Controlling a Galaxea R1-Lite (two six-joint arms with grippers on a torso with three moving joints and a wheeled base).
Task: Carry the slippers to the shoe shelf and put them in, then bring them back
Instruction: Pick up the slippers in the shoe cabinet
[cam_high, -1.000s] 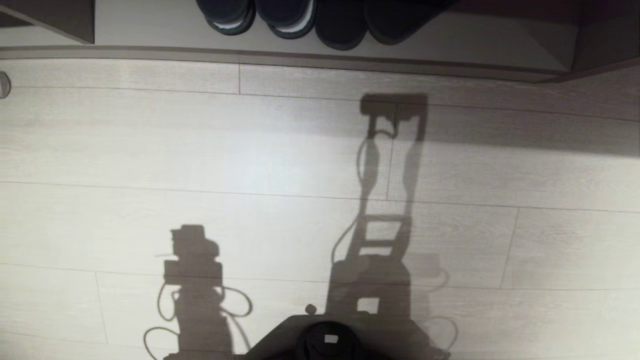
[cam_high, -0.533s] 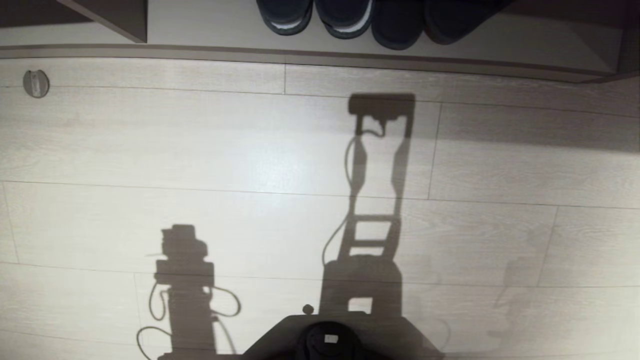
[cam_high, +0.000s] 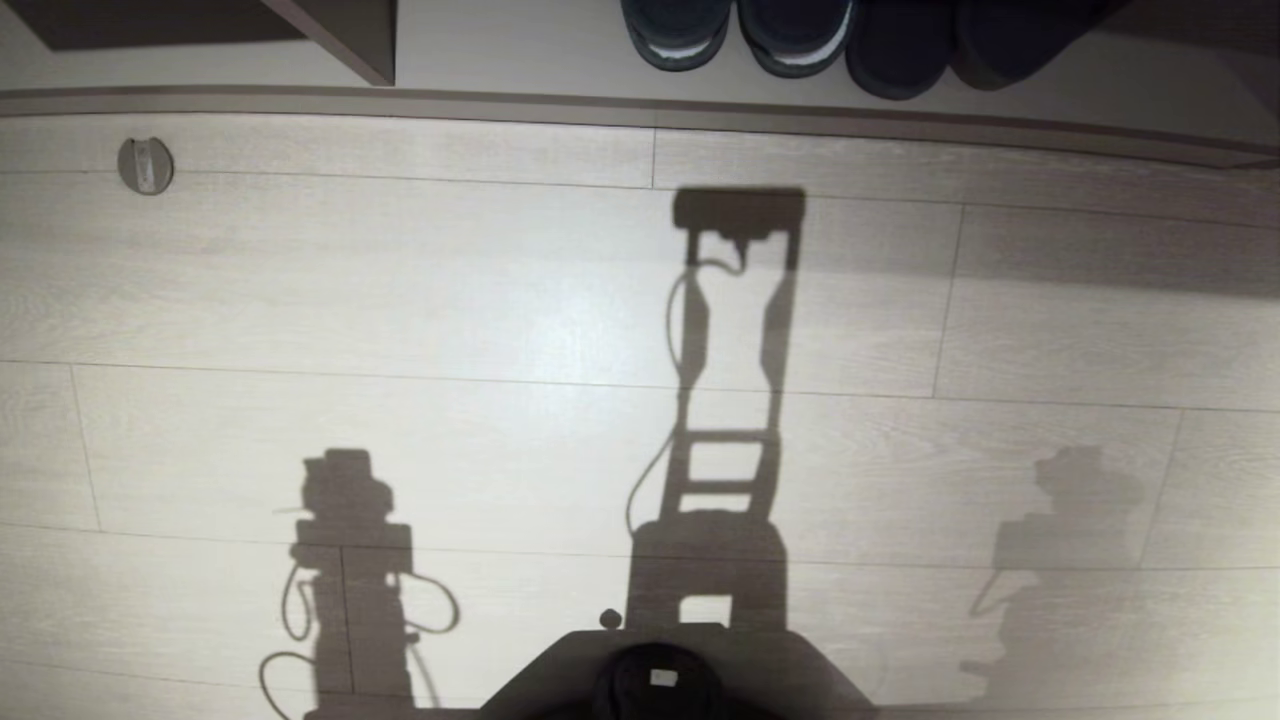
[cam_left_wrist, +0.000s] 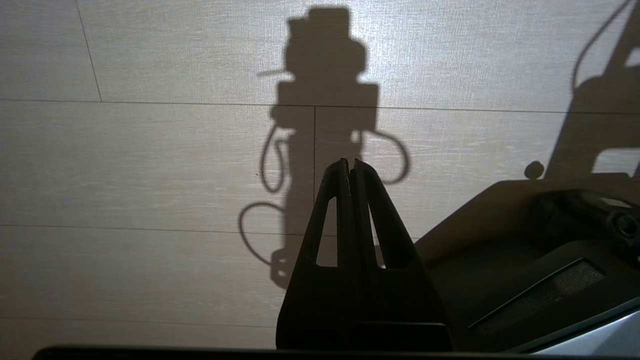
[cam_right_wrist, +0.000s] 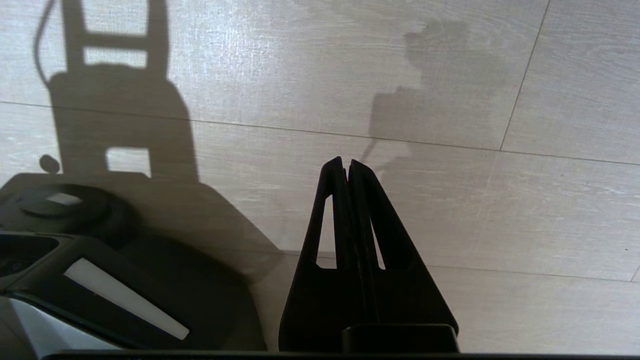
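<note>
Slippers (cam_high: 955, 45): a pair of soft dark grey-blue fabric slippers with rounded toes, recorded in the head view at the far edge of the picture, right of centre, standing side by side on the floor of the shoe shelf (cam_high: 500, 50), a low open cubby of light beige wood laminate with a vertical divider panel (cam_high: 350, 35) toward its left. Only the toe ends showed, pointing toward the robot; uppers and foot openings were cut off by the frame. Touching them on their left stood a pair of black slides with pale soles (cam_high: 740, 35), likewise cropped. Pale plank flooring (cam_high: 400, 300) lay between shelf and robot, crossed by shadows of the robot; neither arm appeared in this view. Judged from their place right of centre, the right arm lay nearer. A small round metal fitting (cam_high: 146, 165) sat in the floor at far left. Left wrist view: left gripper (cam_left_wrist: 350, 167) clenched on nothing, hanging above bare floor beside the robot's base (cam_left_wrist: 525, 240); no slippers visible. Right wrist view: right gripper (cam_right_wrist: 346, 167) likewise clenched and empty above the floor; slippers and shelf out of frame.
</note>
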